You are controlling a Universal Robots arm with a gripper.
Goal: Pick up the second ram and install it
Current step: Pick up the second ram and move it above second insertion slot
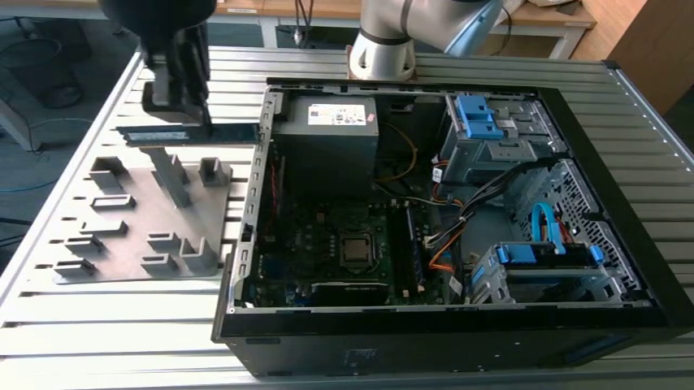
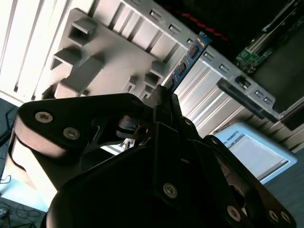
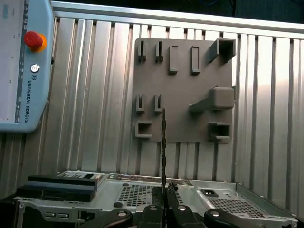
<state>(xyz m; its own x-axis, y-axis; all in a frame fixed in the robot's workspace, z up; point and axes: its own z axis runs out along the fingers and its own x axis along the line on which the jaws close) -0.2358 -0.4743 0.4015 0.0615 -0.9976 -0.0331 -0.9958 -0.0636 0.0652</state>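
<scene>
While it is hanging above the slatted table (image 1: 97, 325), on the exterior view's left of the open computer case (image 1: 456, 329), the gripper (image 1: 179, 120) is clamping the memory stick (image 1: 190, 134) between its closed fingers.

Memory stick: it is lying level in the grip, in the air and touching nothing else, with one end reaching toward the case wall. In the first wrist view it is showing edge-on as a thin dark line (image 3: 163, 137) running out from the gripper (image 3: 164, 199). In the second wrist view its blue board (image 2: 184, 61) is sticking out past the gripper (image 2: 164, 97).

Grey holder (image 1: 136, 236): it is lying flat on the table beneath the stick, and its upright ribs are standing clear of it.

Case interior: the circuit board (image 1: 309, 236) is lying inside. The processor socket (image 1: 356, 250) is sitting near its middle, and the long dark slots (image 1: 411, 244) are just beside it on the exterior view's right. Loose cables (image 1: 477, 203) are trailing near them.

Handling note, as a judgement: the step in hand is looking like the carry from holder to case. It is calling for a firm, centred grip. The stick needs holding level and square to the slot, since a tilt is likely to seat one end first. The cables are worth a wide berth. Whether any slot is already filled cannot be told.
</scene>
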